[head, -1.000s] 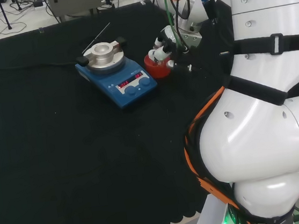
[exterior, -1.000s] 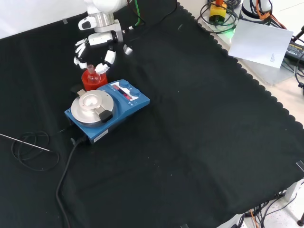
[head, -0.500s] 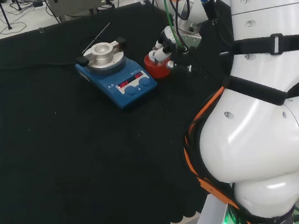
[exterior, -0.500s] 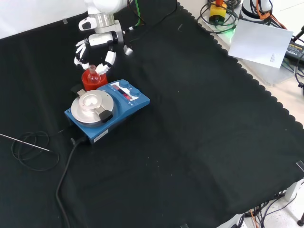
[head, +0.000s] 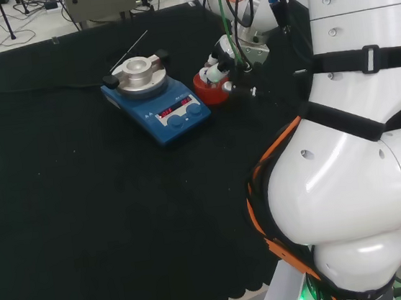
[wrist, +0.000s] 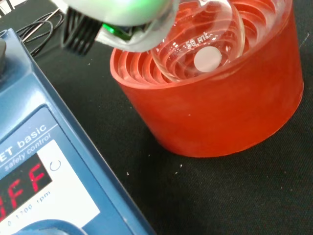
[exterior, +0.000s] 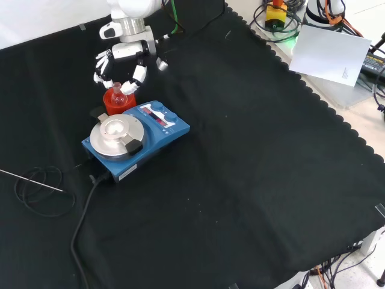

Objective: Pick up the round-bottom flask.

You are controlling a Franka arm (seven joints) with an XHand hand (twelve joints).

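A small clear glass round-bottom flask (exterior: 117,96) sat upright in a red ribbed ring stand (exterior: 118,105) on the black cloth of the bench (exterior: 252,162), toward the far edge of the cloth in the front view and well in from its corners. In the wrist view the flask's clear bulb (wrist: 203,46) rested in the ribbed hollow of the red stand (wrist: 215,107). The stand stood just beside the back of a blue hotplate stirrer with a round silver top plate (exterior: 133,137), which lay between it and the near edge; I could not tell whether the two touched.

The black and white hand (exterior: 123,57) hung over the flask from above, its fingers (exterior: 136,78) curved downward on both sides of the flask's neck. They were partly open, and I could not tell whether any fingertip touched the glass. In the head view the hand (head: 222,57) was directly above the red stand (head: 209,89).

A black cable (exterior: 84,217) ran from the stirrer toward the near edge of the cloth.
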